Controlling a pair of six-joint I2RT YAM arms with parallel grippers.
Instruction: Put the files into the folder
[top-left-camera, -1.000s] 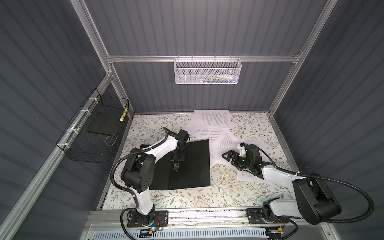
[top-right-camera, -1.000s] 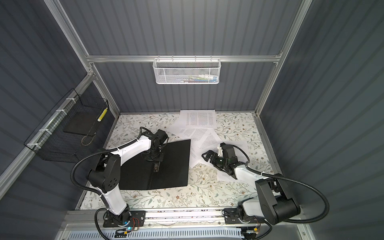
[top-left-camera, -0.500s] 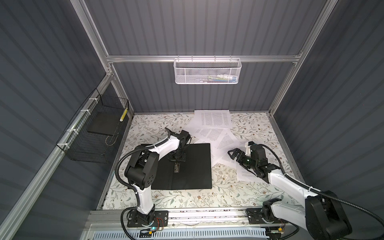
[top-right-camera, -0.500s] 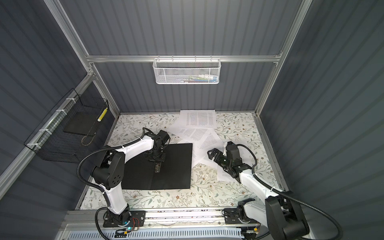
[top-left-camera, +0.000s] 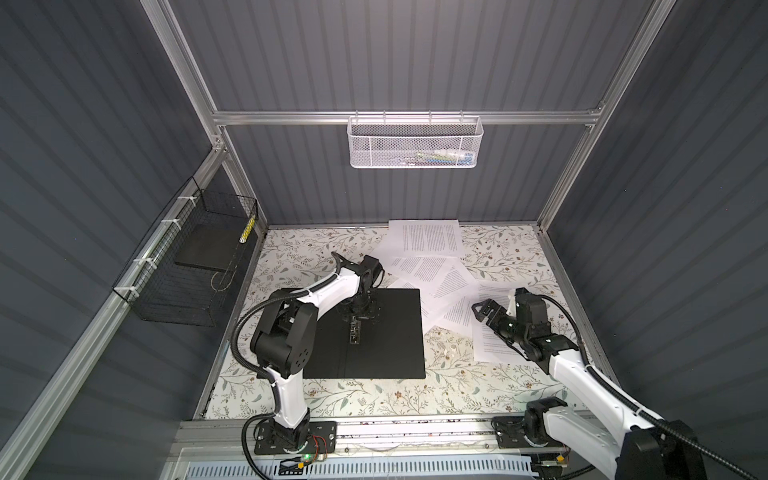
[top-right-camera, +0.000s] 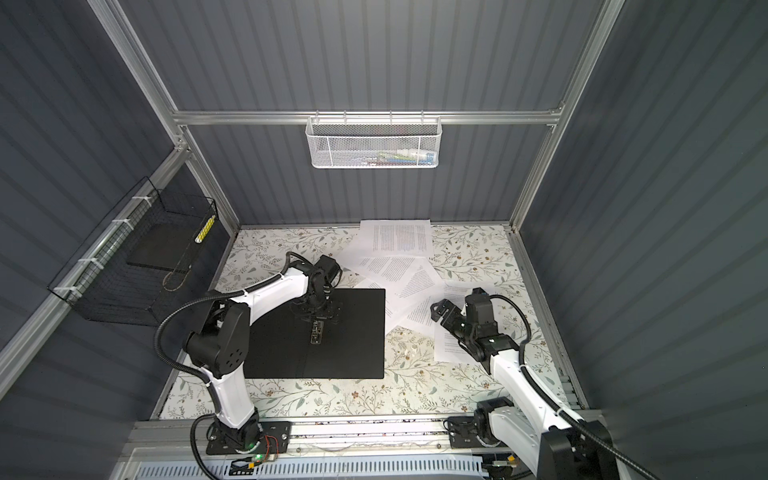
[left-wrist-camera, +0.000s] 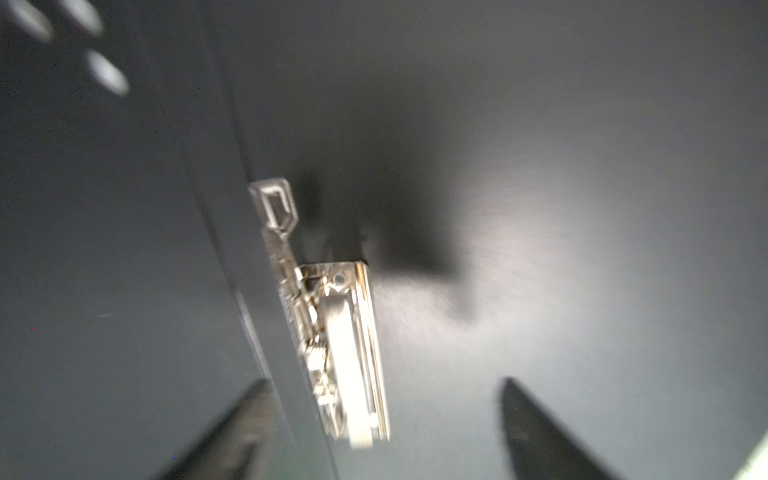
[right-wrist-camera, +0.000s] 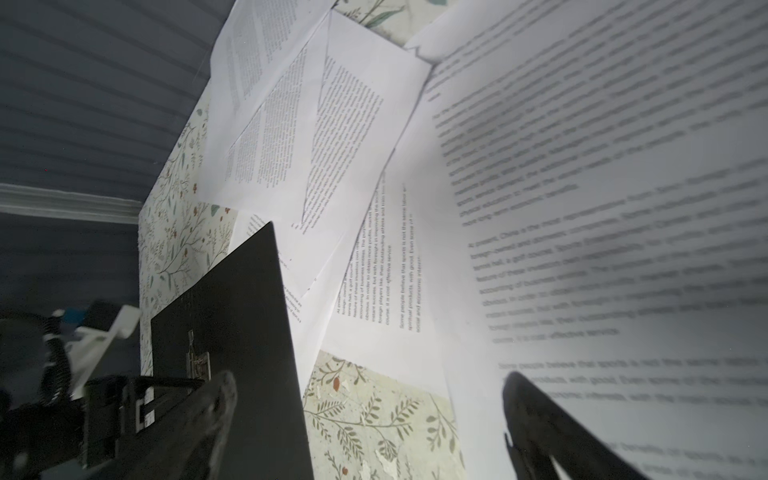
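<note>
The left gripper (top-left-camera: 360, 315) has let go and now stands spread over the folder's clip, and the right arm's elbow has swung nearer the front edge.

Nearest, a bare strip of the flowered table (top-left-camera: 374, 399) runs along the front, free up to the near edge of the folder (top-left-camera: 390, 336). The folder lies open and flat, black inside up, left of centre. Its metal clip (left-wrist-camera: 340, 353) sits by the spine, with the left fingers (left-wrist-camera: 536, 432) wide on either side and gripping nothing. Right of the folder, a bare wedge of table separates it from the nearest of the files (top-left-camera: 494, 349). The right gripper (top-left-camera: 487, 315) hangs released over that sheet, with nothing between its fingers. Farther back the other sheets overlap loosely, one meeting the folder's far right corner, the last touching the foot of the back wall.
</note>
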